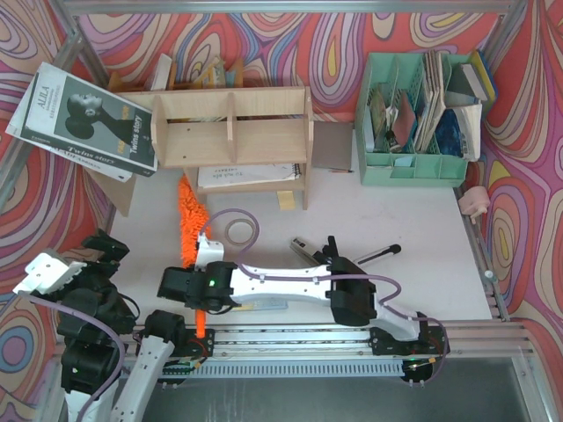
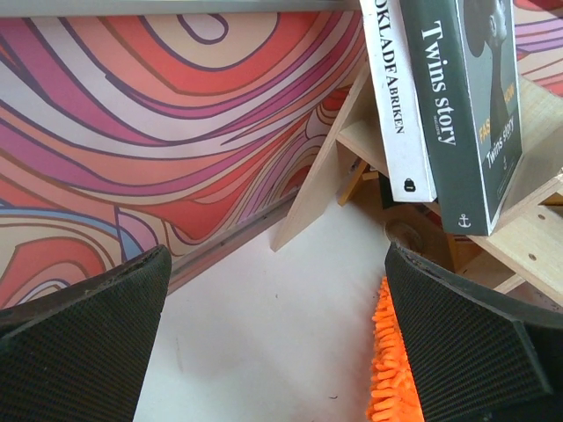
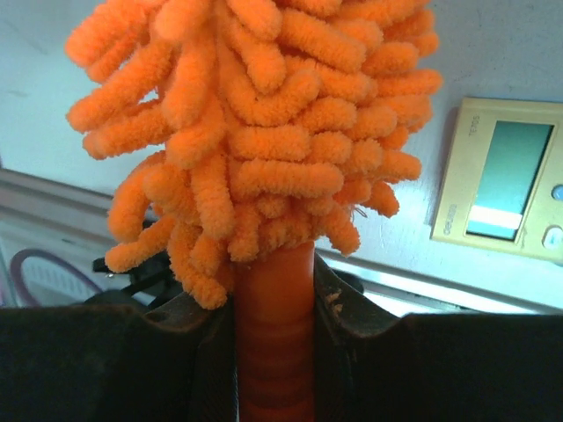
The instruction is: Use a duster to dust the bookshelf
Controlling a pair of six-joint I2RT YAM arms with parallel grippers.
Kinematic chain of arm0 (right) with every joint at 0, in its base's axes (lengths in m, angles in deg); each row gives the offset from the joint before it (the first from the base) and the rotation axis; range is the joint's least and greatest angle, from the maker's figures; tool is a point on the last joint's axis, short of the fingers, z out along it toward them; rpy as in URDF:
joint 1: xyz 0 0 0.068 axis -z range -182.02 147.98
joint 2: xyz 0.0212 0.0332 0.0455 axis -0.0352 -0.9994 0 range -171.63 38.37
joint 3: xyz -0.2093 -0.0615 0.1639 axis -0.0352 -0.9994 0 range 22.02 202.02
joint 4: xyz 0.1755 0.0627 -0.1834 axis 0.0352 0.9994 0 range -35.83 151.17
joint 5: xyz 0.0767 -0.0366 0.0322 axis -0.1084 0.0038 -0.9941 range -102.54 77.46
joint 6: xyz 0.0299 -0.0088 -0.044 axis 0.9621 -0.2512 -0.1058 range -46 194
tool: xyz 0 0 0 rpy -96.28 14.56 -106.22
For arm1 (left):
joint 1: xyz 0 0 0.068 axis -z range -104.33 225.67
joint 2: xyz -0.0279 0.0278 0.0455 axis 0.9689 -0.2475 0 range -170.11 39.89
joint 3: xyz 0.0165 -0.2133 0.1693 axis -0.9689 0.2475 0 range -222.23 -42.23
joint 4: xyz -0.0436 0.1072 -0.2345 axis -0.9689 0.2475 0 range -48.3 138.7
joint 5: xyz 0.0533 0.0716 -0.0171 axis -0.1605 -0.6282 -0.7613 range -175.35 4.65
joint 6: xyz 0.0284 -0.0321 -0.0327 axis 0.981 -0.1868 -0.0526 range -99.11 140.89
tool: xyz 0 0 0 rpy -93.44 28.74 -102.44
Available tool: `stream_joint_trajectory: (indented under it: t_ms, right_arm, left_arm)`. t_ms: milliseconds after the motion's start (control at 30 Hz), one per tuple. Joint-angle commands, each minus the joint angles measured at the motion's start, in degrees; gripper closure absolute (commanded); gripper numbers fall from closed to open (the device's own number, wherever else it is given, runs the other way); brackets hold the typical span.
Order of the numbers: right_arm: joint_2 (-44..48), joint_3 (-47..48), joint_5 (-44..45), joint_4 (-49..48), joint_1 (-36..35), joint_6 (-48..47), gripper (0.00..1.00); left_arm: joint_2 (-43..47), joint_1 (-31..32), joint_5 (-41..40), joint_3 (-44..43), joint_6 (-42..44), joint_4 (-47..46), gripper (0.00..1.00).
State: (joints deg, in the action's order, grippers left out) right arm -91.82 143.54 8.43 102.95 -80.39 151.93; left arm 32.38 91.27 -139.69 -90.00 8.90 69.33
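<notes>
Two books are leaning at the left end of the bookshelf (image 1: pixel 230 132): the dark book (image 2: pixel 462 105) is showing "Twins story" and the white book (image 2: pixel 396 97) "OKLADFABRIKEN" (its first letters cut off). The right claw (image 3: pixel 274 299) is clenching the duster (image 3: pixel 255 132) by its orange handle, the fluffy head reaching over the table (image 1: pixel 422 281) just before the bookshelf. The left claw (image 2: pixel 273 343) is gaping, grasping nothing.

Bright, even light, soft shadows; both wrist views slightly blurred up close.
</notes>
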Motion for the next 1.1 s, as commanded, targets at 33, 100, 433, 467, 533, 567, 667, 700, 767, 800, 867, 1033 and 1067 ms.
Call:
stream_joint_trajectory:
  t_ms: [33,100,433,467,533,567,667,700,767,800,867,1033,1067]
  right_arm:
    - [-1.0,-0.3,0.7,3.7,2.2,4.0,1.0]
    - [-0.1,-0.3,3.0,3.5,2.2,3.8,1.0]
    - [7.5,-1.6,21.6,-1.4,-3.5,-0.6,1.0]
    - [7.9,-2.3,22.3,-2.2,-3.8,-1.5,1.0]
    - [8.5,-3.6,22.8,-3.0,-4.0,-1.7,1.0]
    - [8.6,-4.0,22.8,-3.2,-4.0,-1.6,1.0]
    - [8.2,-4.6,21.7,-2.5,-3.9,-1.5,1.0]
    - [7.9,-4.4,21.0,-1.9,-3.8,-1.2,1.0]
    - [7.1,-4.2,18.5,-0.9,-3.2,-1.2,1.0]
    - [6.6,-4.0,16.3,-0.7,-2.6,-1.4,1.0]
    - [5.5,-3.9,10.8,-0.3,-1.3,-2.1,1.0]
    - [6.3,-3.9,11.5,0.7,-0.9,-4.4,1.0]
    - [7.0,-4.2,12.6,0.6,-1.1,-5.9,1.0]
  left_arm:
    - [1.1,-0.3,0.4,0.7,-0.1,-1.4,0.02]
    - [1.1,-0.3,0.4,0.7,-0.1,-1.4,0.01]
    - [0.6,-0.3,0.4,0.7,0.0,-1.4,0.02]
    - [0.6,-0.3,0.4,0.7,0.0,-1.4,0.01]
    - [0.7,-0.3,0.3,0.7,0.0,-1.3,0.01]
    - [0.6,-0.3,0.4,0.7,0.0,-1.3,0.02]
    - [0.6,-0.3,0.4,0.7,0.0,-1.4,0.01]
    - [0.6,-0.3,0.4,0.7,0.0,-1.4,0.01]
    - [0.6,-0.3,0.4,0.7,0.0,-1.4,0.01]
    - [0.6,-0.3,0.4,0.7,0.0,-1.3,0.01]
    - [0.6,-0.3,0.3,0.7,0.0,-1.3,0.01]
    - [0.6,-0.3,0.2,0.7,0.1,-1.3,0.02]
    - [0.7,-0.3,0.1,0.7,0.1,-1.4,0.02]
